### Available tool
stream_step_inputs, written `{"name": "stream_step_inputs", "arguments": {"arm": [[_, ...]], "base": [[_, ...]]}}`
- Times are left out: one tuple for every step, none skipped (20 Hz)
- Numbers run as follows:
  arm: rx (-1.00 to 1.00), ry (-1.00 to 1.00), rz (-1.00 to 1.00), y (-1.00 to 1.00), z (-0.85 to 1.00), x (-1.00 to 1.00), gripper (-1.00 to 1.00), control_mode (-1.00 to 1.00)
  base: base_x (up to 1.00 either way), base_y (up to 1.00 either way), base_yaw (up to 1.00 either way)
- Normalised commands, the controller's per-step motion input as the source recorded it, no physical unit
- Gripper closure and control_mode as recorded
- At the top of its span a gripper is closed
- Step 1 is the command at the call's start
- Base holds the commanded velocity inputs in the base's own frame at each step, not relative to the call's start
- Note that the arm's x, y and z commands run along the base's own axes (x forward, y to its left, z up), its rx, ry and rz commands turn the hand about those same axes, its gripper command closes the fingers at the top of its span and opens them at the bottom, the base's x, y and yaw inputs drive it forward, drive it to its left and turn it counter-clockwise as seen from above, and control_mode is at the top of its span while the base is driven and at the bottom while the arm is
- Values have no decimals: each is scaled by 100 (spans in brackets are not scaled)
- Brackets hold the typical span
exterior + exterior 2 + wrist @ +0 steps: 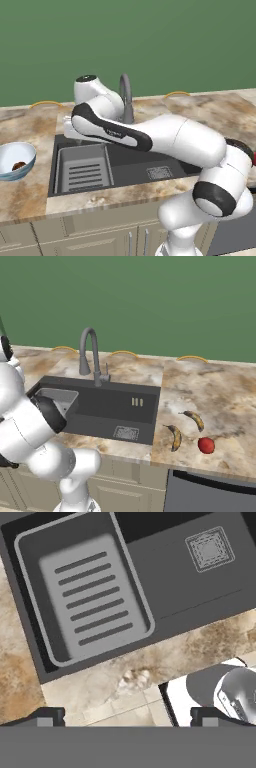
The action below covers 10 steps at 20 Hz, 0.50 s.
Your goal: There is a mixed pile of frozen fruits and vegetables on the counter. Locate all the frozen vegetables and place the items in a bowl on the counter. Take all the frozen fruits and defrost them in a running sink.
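The pale-blue bowl (7, 154) stands on the counter (25, 195) left of the sink (130, 162), with the dark-brown lump (19, 165) inside it. Right of the sink (107, 406), two yellow-brown bananas (175, 437) (194, 419) and the red piece (206, 445) lie on the counter (220, 391). In the hand view my gripper (128, 718) is open and holds nothing. It looks down over the sink's front edge at the slotted rack (95, 597) and the square drain (210, 549). In the left base view the arm reaches left over the sink.
The tall arched faucet (89, 353) rises behind the basin, partly hidden by my arm in the left base view. The grey rack (82, 170) fills the sink's left half. Tan cabinets (100, 237) run below the counter, and a green wall stands behind.
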Motion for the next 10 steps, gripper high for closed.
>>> {"name": "stream_step_inputs", "arguments": {"arm": [[0,0,16,-81,-5,17,-100,-100],[0,0,18,-73,-8,29,-100,-100],[0,3,18,-70,-5,31,-100,-100],[0,9,20,-62,-4,28,-100,-100],[0,15,20,-56,0,28,-100,-100],[-2,16,22,-54,0,26,-100,-100],[-3,18,21,-55,0,25,-100,-100],[-5,18,21,-54,0,26,-100,-100],[-6,19,22,-53,0,26,-100,-100],[-7,19,22,-53,0,25,-100,-100]], "base": [[0,0,0],[0,0,0],[0,0,0],[0,0,0],[0,0,0],[0,0,0],[0,0,0],[0,0,0],[0,0,0],[0,0,0]]}}
